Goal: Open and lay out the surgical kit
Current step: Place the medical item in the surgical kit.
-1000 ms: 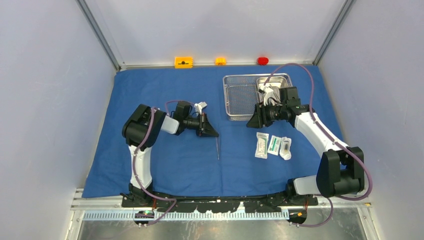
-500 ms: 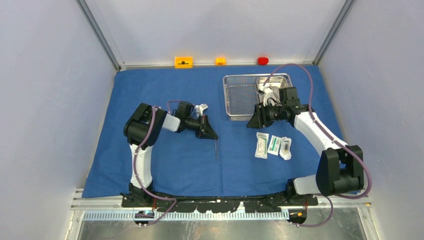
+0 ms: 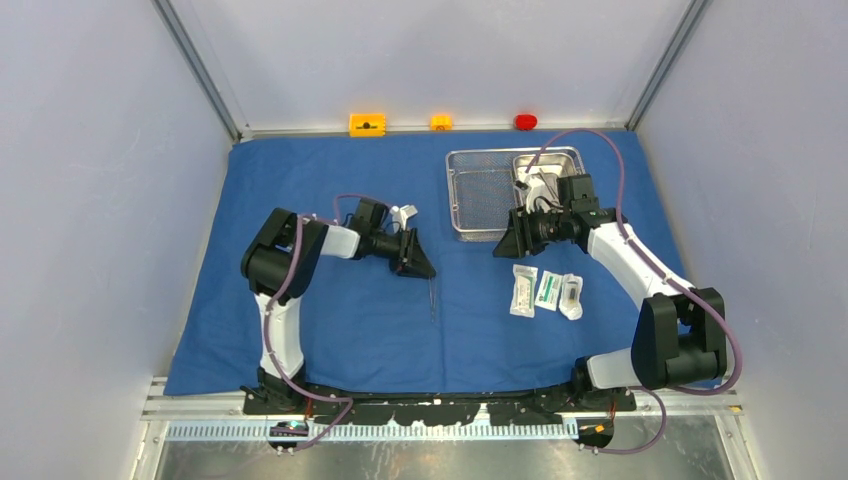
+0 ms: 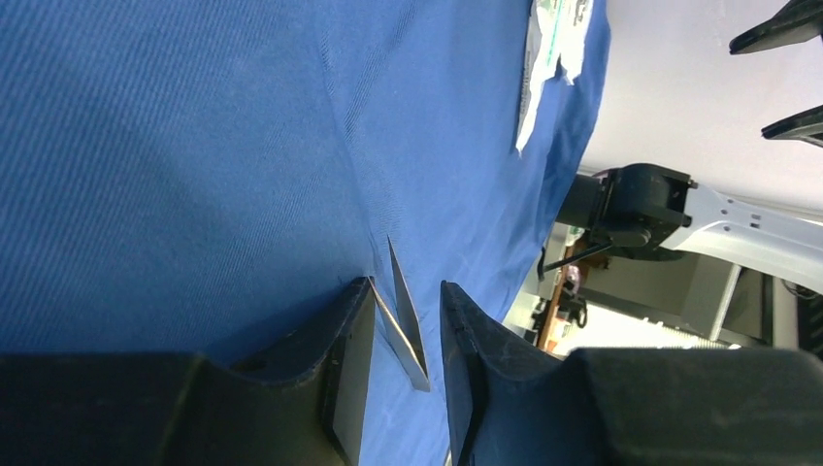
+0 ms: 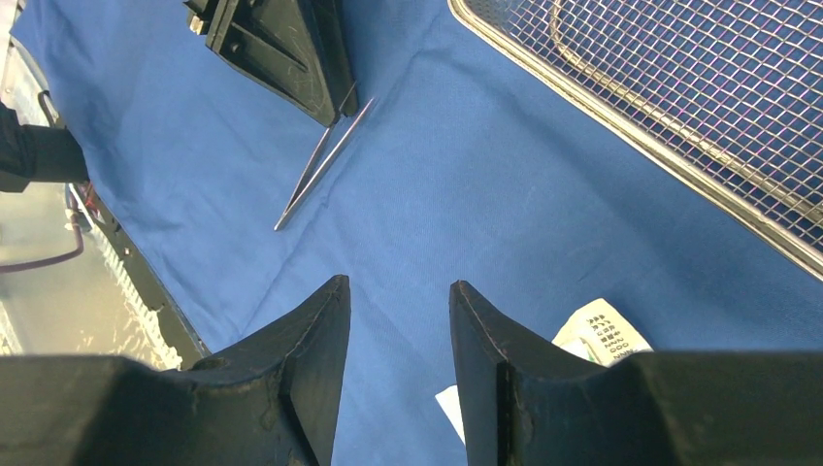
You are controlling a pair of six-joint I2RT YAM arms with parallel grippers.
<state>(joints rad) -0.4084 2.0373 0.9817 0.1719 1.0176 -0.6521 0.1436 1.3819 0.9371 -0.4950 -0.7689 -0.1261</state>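
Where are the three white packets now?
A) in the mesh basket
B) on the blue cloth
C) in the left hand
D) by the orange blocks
B: the white packets lie in a row on the blue cloth, just this side of the mesh basket.

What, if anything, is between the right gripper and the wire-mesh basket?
Nothing visible. Only bare blue cloth lies between the open right gripper and the basket's near rim. A white packet sits beside the fingers, off that line, and the tweezers lie away by the left gripper.
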